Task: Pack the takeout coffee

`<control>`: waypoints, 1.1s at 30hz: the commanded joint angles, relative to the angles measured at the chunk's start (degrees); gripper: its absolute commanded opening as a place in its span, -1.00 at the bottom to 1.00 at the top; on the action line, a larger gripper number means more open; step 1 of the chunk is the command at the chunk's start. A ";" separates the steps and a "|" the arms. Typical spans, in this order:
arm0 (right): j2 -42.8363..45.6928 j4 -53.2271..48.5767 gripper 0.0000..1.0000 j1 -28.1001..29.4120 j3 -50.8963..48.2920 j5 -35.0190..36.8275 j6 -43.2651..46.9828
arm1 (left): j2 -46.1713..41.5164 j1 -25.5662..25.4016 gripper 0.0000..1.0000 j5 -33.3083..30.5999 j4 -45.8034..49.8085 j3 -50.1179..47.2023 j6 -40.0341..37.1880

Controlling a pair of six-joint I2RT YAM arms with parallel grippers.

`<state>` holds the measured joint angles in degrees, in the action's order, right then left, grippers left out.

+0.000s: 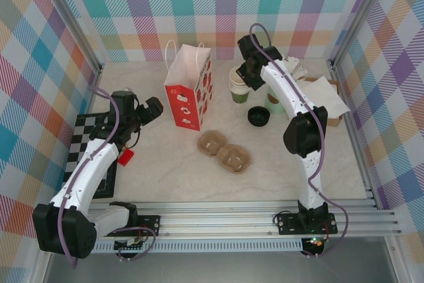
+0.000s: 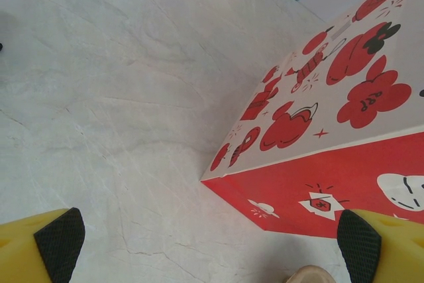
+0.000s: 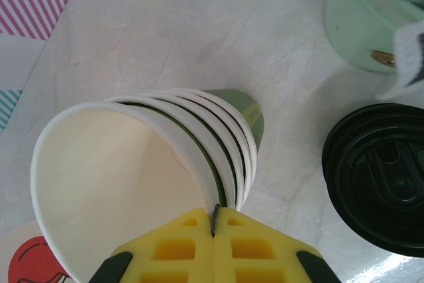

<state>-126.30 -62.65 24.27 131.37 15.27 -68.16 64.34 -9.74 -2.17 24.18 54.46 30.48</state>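
Item 1, right wrist: I log the right tool [image 3: 215, 230] clenched on the rim of the stack of lidless cups [image 3: 152, 164]. The black lids lie just to that tool's right, untouched. I judge the risk to be a lift here taking the wrong cup, or tipping the stack onto the black lids

Item 2, left wrist: left tool [image 2: 209, 242] released, pads [image 2: 59, 243] wide, paper bag [image 2: 318, 130] ahead and to its right, apart

Item 3, top external: right arm stretched far over the desk [image 1: 165, 170], elbow raised, right tool [image 1: 242, 74] down at the stack [image 1: 237, 87], black lids just nearer than it; left arm folded, left tool [image 1: 151, 107] aimed toward the bag [image 1: 189, 94]
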 commanded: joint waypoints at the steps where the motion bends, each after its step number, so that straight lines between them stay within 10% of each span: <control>1: 3.42 -0.27 -1.00 -0.84 1.35 -3.39 -0.33 | 0.09 -0.31 1.00 -1.51 2.00 1.31 0.57; 33: 20.37 -5.78 -1.00 -1.18 0.91 -0.45 9.23 | -3.95 -1.72 1.00 10.56 6.96 -2.20 0.03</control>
<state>-109.75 -65.95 22.35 133.69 14.52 -62.83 63.02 -10.07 2.98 31.03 55.44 31.27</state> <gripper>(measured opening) 0.066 0.999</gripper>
